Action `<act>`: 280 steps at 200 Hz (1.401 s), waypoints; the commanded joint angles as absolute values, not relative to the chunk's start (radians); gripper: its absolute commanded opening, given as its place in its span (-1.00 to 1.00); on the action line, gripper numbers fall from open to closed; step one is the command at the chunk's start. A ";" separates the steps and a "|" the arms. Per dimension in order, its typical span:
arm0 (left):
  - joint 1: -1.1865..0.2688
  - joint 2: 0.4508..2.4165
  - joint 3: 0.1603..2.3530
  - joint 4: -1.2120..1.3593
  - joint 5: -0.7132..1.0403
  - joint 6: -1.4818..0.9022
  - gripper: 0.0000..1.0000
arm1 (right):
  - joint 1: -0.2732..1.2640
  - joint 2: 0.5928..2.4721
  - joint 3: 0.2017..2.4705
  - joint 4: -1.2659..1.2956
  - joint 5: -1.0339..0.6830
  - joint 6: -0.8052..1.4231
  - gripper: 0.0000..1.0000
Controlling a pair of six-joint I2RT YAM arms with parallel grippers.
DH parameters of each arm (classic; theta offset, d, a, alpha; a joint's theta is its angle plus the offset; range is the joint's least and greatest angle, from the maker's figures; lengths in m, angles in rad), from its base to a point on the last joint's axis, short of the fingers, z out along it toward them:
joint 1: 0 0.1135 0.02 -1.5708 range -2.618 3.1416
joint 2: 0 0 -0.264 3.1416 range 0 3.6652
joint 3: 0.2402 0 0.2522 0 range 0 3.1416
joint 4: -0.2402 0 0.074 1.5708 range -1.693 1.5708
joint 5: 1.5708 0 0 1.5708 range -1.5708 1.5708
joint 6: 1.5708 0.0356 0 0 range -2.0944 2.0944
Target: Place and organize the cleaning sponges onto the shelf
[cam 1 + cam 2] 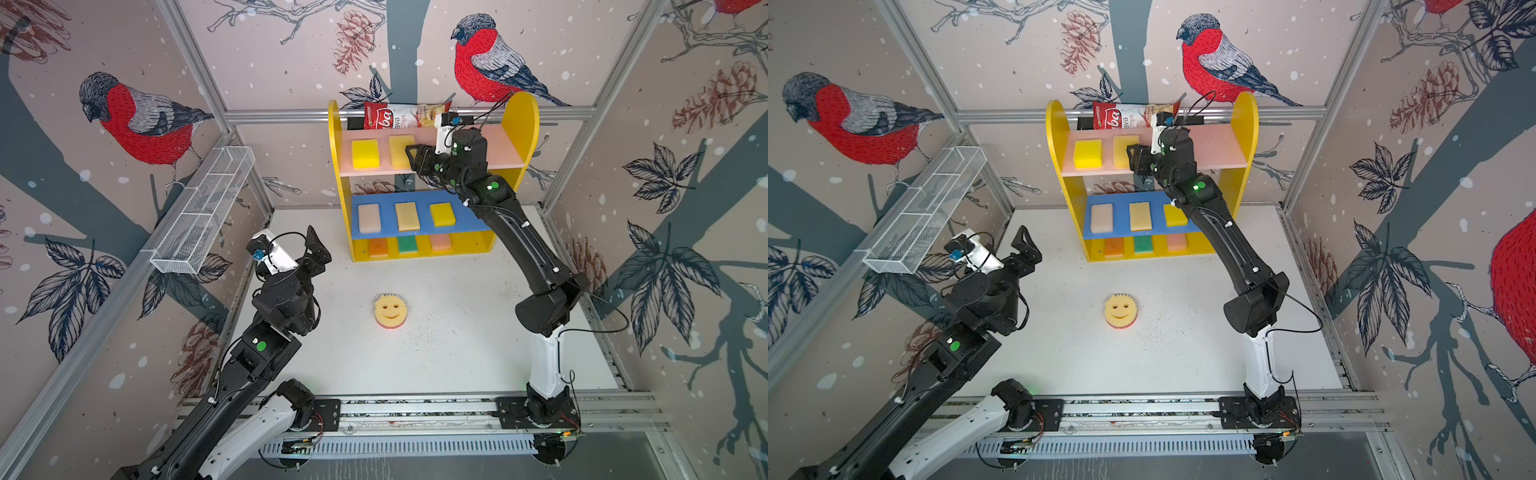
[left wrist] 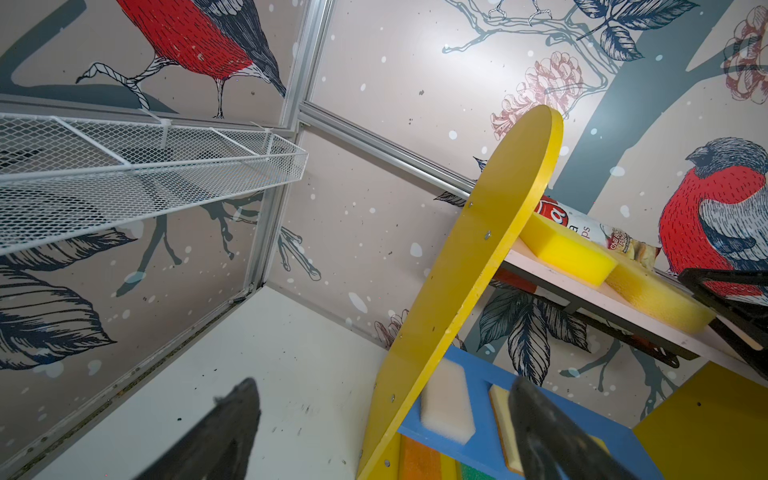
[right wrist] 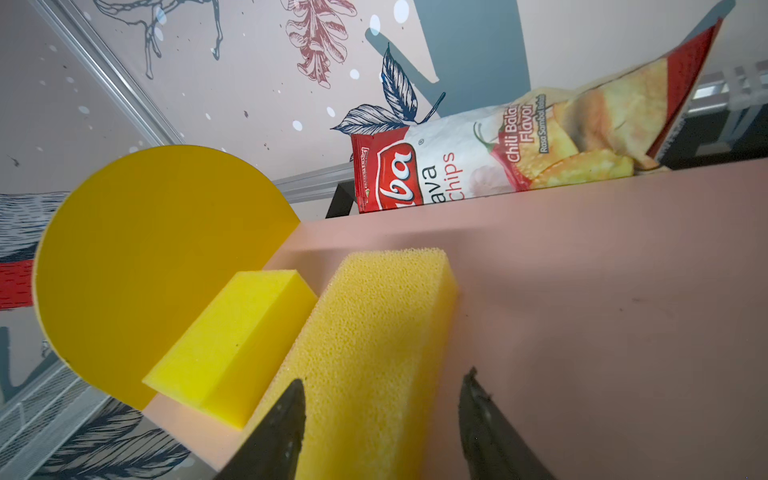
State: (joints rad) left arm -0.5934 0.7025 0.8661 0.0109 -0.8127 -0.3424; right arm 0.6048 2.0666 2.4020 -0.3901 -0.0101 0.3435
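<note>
Noting one moment, with every place given from the shelf (image 1: pixel 521 120).

Right gripper (image 1: pixel 411 157): at the shelf's pink upper board (image 3: pixel 582 291), reaching in from the front, near the board's middle.

Right fingers (image 3: pixel 282 419): parted partway, straddling the near end of the porous yellow sponge (image 3: pixel 374 324). We see a strip of pink board between one finger and the sponge's side. The other finger overlaps the sponge's edge, and we cannot tell whether it touches. The sponge lies flat on the board.

Left gripper (image 1: pixel 319 251): just off the shelf's front corner on the left arm's side, above the table (image 1: pixel 457 340). Its fingers are spread wide with nothing between them.

Top tier: bright yellow sponge (image 1: pixel 365 153) just beside the porous one, with a narrow gap between them. The chips bag (image 1: pixel 399 116) lies along the back edge.

Middle tier: the blue board (image 1: pixel 388 197) carries the cream sponge (image 1: pixel 369 218), pale yellow sponge (image 1: pixel 407 216) and yellow sponge (image 1: pixel 441 214), spaced in a row.

Base: orange sponge (image 1: pixel 378 247), green sponge (image 1: pixel 408 244) and salmon sponge (image 1: pixel 440 242) in a row.

Smiley sponge (image 1: pixel 390 309): on the table, well in front of the shelf, face up, apart from both grippers.

Edges: the porous sponge's near end sits close to the pink board's front edge.

Open room: we see the pink board bare from the porous sponge to the side panel on the right arm's side. The table in front of the shelf is open around the smiley sponge.
</note>
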 commanded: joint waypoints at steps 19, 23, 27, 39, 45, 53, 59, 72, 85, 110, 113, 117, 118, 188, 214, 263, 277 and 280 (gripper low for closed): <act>-0.593 0.696 0.873 0.006 -0.819 -0.359 0.84 | 0.614 2.096 2.396 -0.549 0.057 0.319 -0.09; -0.594 0.696 0.871 0.006 -0.819 -0.359 0.84 | 0.614 2.097 2.396 -0.549 0.056 0.319 -0.13; -0.594 0.695 0.871 0.007 -0.820 -0.359 0.84 | 0.614 2.098 2.397 -0.550 0.054 0.320 -0.18; -0.593 0.692 0.868 0.008 -0.819 -0.360 0.84 | 0.613 2.098 2.396 -0.551 0.053 0.322 -0.34; -0.593 0.692 0.868 0.009 -0.819 -0.362 0.84 | 0.614 2.100 2.396 -0.551 0.052 0.322 -0.42; -0.593 0.692 0.868 0.009 -0.820 -0.363 0.84 | 0.614 2.099 2.397 -0.551 0.053 0.322 -0.48; -0.592 0.695 0.868 0.008 -0.821 -0.362 0.84 | 0.614 2.099 2.397 -0.551 0.053 0.322 -0.52; -0.592 0.695 0.870 0.008 -0.822 -0.361 0.84 | 0.614 2.098 2.397 -0.550 0.053 0.322 -0.59; -0.592 0.696 0.871 0.008 -0.820 -0.362 0.84 | 0.614 2.097 2.397 -0.549 0.053 0.325 -0.64; -0.592 0.696 0.879 0.003 -0.819 -0.365 0.84 | 0.615 2.091 2.397 -0.556 0.066 0.333 -0.72; -0.592 0.695 0.880 0.002 -0.817 -0.364 0.84 | 0.614 2.090 2.397 -0.557 0.068 0.334 -0.73; -0.593 0.693 0.881 -0.001 -0.818 -0.365 0.84 | 0.615 2.088 2.395 -0.558 0.072 0.335 -0.74; -0.593 0.693 0.881 -0.001 -0.818 -0.365 0.84 | 0.614 2.087 2.395 -0.558 0.073 0.336 -0.74; -0.592 0.675 0.879 -0.020 -0.831 -0.381 0.84 | 0.614 2.060 2.366 -0.545 0.152 0.365 -0.82; -0.593 0.688 0.880 -0.008 -0.825 -0.377 0.84 | 0.614 2.060 2.364 -0.542 0.167 0.378 -0.84; -0.593 0.714 0.885 0.006 -0.819 -0.371 0.84 | 0.616 2.062 2.364 -0.544 0.162 0.399 -0.85; -0.593 0.715 0.887 0.007 -0.818 -0.371 0.84 | 0.618 2.064 2.364 -0.543 0.164 0.401 -0.84; -0.593 0.717 0.887 0.007 -0.818 -0.370 0.84 | 0.618 2.065 2.364 -0.542 0.164 0.401 -0.84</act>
